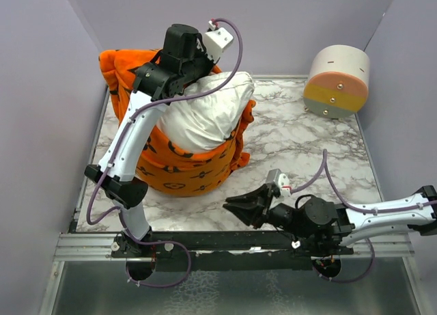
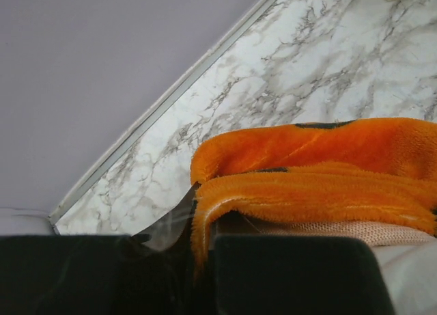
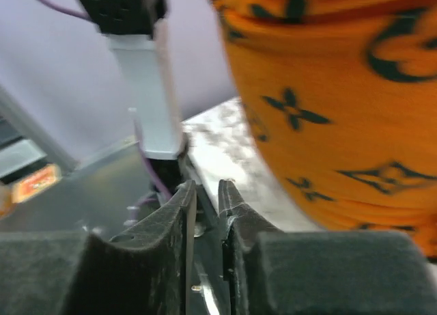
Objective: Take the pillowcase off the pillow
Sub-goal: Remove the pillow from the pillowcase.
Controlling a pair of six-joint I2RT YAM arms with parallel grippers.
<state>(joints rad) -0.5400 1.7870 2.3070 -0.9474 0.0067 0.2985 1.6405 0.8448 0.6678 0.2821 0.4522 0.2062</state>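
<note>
The white pillow (image 1: 205,113) sits at the back left of the marble table (image 1: 307,158), its top bulging out of the orange pillowcase (image 1: 184,166) with dark emblems. The pillowcase is bunched around the pillow's lower half and rises behind it. My left gripper (image 1: 145,76) is above the pillow's back edge. In the left wrist view it (image 2: 201,260) is shut on the fuzzy orange pillowcase hem (image 2: 307,171). My right gripper (image 1: 235,207) is raised near the front edge, right of the pillowcase (image 3: 328,89). Its fingers (image 3: 205,192) are nearly together with nothing between them.
A small white, orange and yellow chest of drawers stands at the back right corner. Lavender walls enclose the table on three sides. A metal rail (image 1: 239,243) runs along the front edge. The left arm's link (image 3: 143,89) stands close before the right gripper.
</note>
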